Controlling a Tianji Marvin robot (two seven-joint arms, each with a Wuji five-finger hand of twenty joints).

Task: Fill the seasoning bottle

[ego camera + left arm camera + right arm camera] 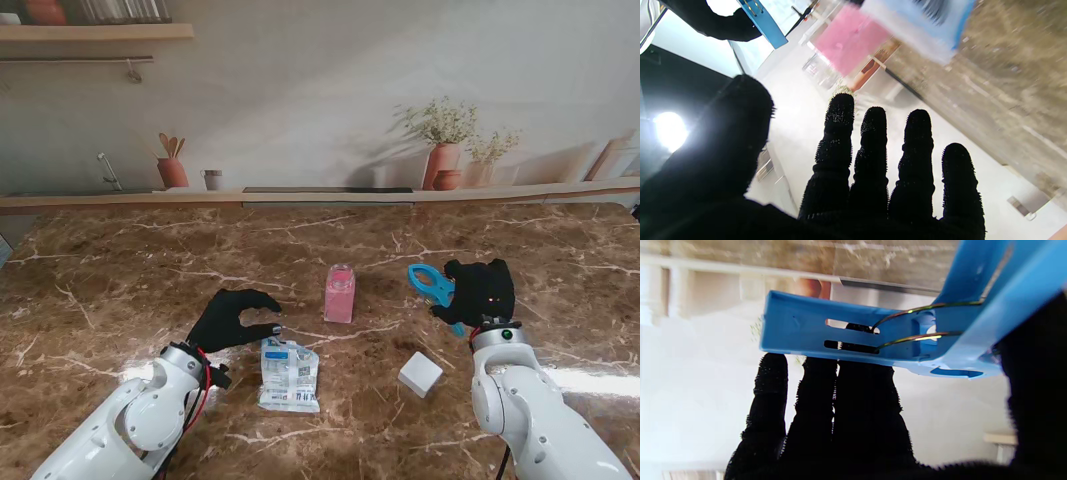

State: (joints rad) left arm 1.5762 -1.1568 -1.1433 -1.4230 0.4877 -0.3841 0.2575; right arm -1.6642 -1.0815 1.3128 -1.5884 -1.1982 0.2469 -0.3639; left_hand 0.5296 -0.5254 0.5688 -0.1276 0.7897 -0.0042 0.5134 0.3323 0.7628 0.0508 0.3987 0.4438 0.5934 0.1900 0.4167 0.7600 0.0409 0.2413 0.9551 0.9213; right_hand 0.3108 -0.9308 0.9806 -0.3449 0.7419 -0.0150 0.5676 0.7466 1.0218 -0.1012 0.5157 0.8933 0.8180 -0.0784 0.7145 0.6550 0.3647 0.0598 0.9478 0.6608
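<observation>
The pink seasoning bottle [340, 293] stands upright mid-table, without a cap; it shows blurred in the left wrist view [850, 36]. A white and blue refill pouch [289, 375] lies flat nearer to me, also visible as pouch [913, 26]. My left hand [235, 318] hovers open in a C shape just left of the pouch's top edge, fingers [840, 140] spread and empty. My right hand [478, 292], right of the bottle, is shut on a blue spring clip [432, 285]. The clip [846, 330] sits between thumb and fingers [820, 400].
A small white cube [421, 375] rests on the brown marble table [120, 300], nearer to me than the right hand. A raised ledge [330, 195] runs along the table's far edge, with a kitchen backdrop behind it.
</observation>
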